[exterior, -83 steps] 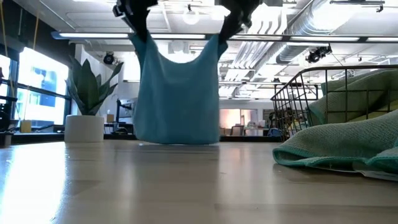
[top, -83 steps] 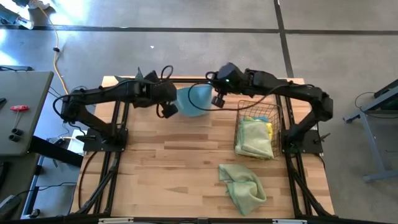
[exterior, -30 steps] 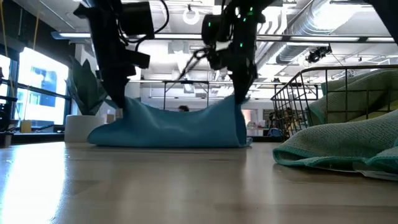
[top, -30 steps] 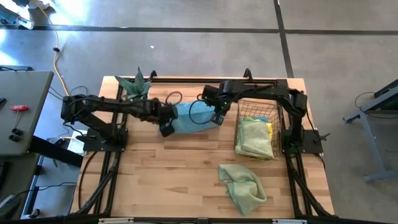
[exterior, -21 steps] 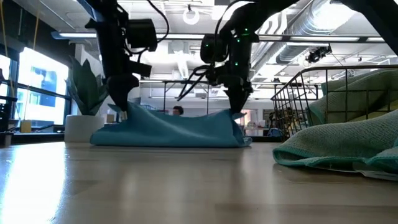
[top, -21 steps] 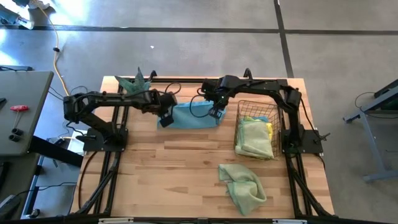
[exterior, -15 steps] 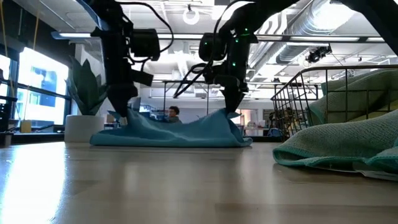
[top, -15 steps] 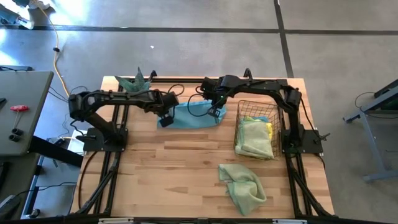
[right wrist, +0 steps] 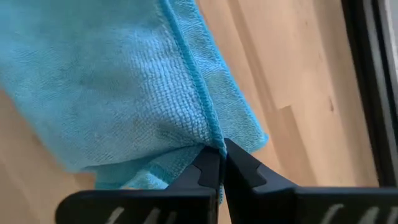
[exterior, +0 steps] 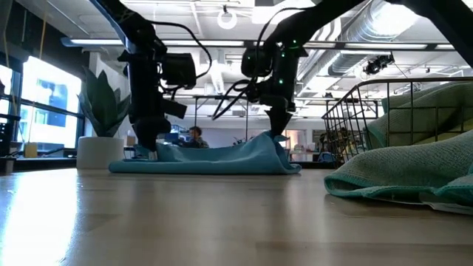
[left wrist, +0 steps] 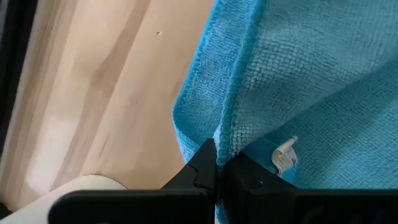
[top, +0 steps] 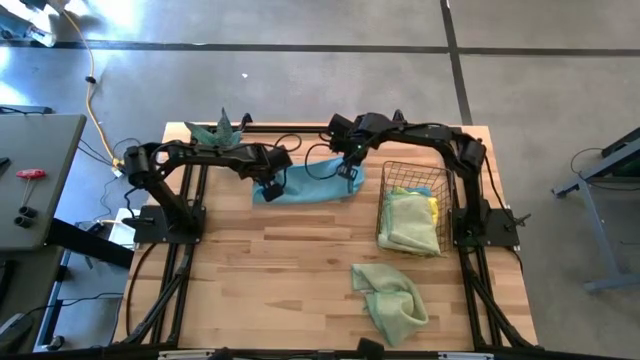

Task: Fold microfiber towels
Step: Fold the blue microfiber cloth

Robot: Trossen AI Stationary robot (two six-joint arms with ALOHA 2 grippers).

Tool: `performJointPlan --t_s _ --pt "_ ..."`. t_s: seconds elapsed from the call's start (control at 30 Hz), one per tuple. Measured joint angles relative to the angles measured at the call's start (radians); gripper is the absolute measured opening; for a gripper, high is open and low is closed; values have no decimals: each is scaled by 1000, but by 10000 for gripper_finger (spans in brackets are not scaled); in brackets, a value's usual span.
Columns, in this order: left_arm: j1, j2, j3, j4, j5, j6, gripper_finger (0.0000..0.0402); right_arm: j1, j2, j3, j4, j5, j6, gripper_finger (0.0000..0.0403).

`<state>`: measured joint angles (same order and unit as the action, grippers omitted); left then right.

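The light blue towel [top: 308, 185] is lying doubled on the tabletop [top: 290, 290] toward its far edge, so its fold looks only partly made. A pale green towel [top: 392, 301] is sitting crumpled near the front edge, unfolded, and more green and yellow towels [top: 410, 221] are waiting in the wire basket [top: 412, 176]. Most of the task seems left. The left tool [top: 270, 187] is pinching the blue towel's left corner with closed fingers; the right tool [top: 346, 170] is clamping its right corner likewise.
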<state>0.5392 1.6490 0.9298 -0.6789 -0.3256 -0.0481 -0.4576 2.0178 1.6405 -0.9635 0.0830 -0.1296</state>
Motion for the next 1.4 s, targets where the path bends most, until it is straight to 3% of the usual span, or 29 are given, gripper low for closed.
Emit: performJointPlan --t_s 0.37,0.6,0.83,0.97,1.17,1.4 --pt "-1 1 0 10 -53 -20 0 -33 73 0 59 -13 -34 0" --pt "-1 1 0 86 -86 34 0 -41 78 0 65 -12 -36 0" --pt "-1 1 0 63 -135 44 0 -40 78 0 86 -12 -36 8" --pt "-1 1 0 77 -136 44 1 -40 78 0 86 -12 -36 40" --pt "-1 1 0 73 -139 75 28 -40 78 0 73 25 -30 125" --pt "11 1 0 68 -334 175 96 -42 73 114 -144 118 38 181"
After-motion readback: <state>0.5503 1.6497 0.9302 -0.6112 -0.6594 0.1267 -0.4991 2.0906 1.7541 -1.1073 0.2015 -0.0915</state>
